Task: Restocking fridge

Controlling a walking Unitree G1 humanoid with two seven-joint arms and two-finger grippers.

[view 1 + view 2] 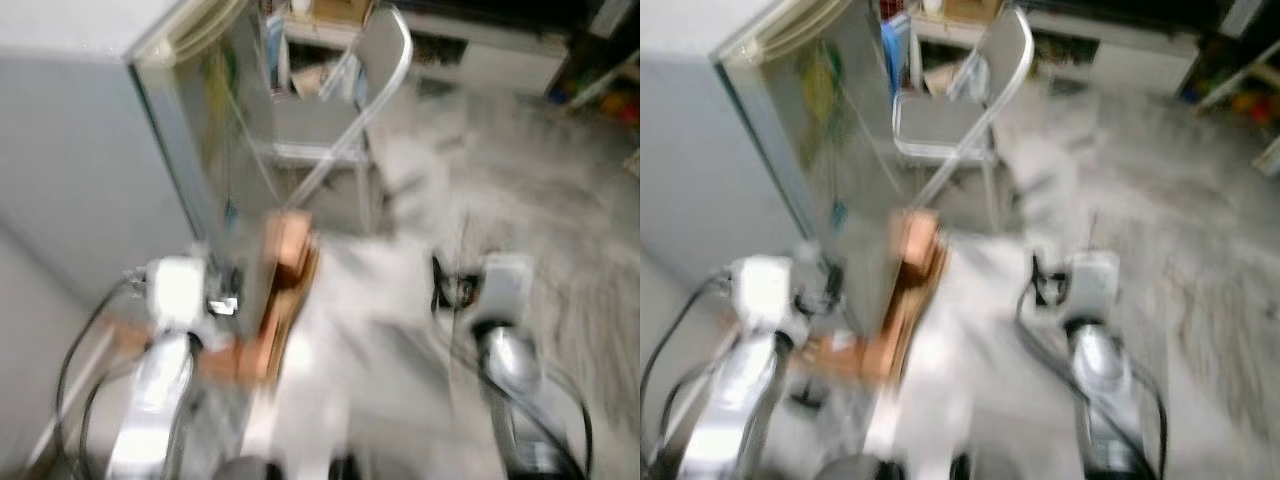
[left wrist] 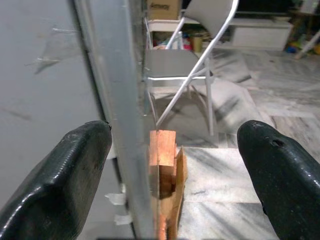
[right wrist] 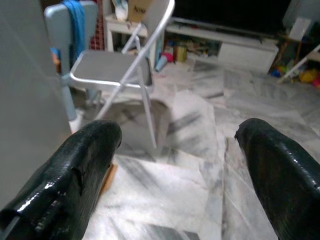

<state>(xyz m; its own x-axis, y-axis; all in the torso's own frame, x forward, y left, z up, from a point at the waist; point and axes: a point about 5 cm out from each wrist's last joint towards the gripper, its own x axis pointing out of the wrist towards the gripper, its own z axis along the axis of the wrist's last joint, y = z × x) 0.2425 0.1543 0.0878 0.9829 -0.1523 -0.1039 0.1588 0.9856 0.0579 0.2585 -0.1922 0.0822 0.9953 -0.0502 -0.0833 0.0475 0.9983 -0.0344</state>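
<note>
The head views are blurred. A tall grey fridge (image 1: 80, 150) stands on my left, and its door edge (image 2: 115, 100) runs upright just ahead of my left gripper (image 2: 170, 170). That gripper is open, with the edge showing between its black fingers (image 2: 60, 180); I cannot tell whether they touch it. A stack of brown wooden blocks (image 1: 285, 290) stands on the floor against the door edge. My right gripper (image 3: 175, 170) is open, holds nothing, and is raised over the marble floor to the right (image 1: 450, 290).
A grey folding chair (image 1: 330, 130) stands beyond the blocks, close to the fridge door. Behind it are a small cluttered table (image 3: 125, 20) and a low white cabinet (image 3: 240, 47). Marble floor (image 1: 540, 200) stretches off to the right.
</note>
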